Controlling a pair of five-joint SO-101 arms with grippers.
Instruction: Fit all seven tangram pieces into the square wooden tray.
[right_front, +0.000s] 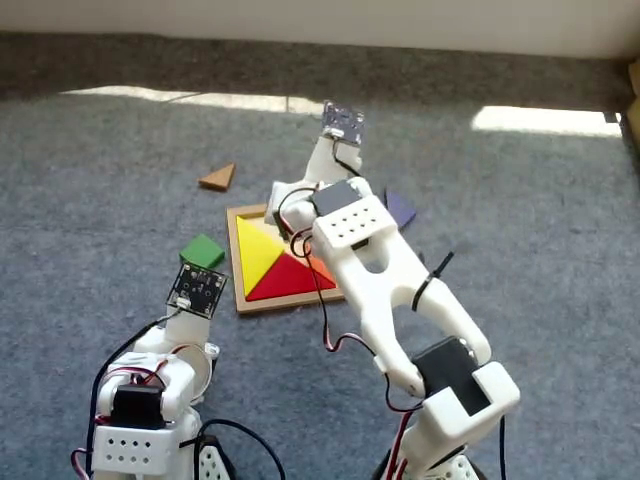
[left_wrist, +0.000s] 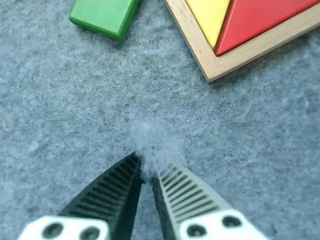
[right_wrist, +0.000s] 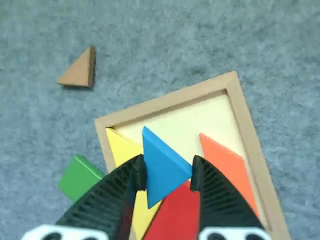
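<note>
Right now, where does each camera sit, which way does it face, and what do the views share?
High view: fixed above, looking down over the grey table; both arms show, one stretched over the wooden tray.
Left wrist view: on the left arm, facing down at the table; the shut left gripper shows, the green piece beyond it.
Right wrist view: on the right arm, facing down into the tray; the right gripper holds the blue triangle.
Shared: all three show the tray and green piece.

No legible txt, labels, brand marks, nos. or signs on anything in these 3 views.
</note>
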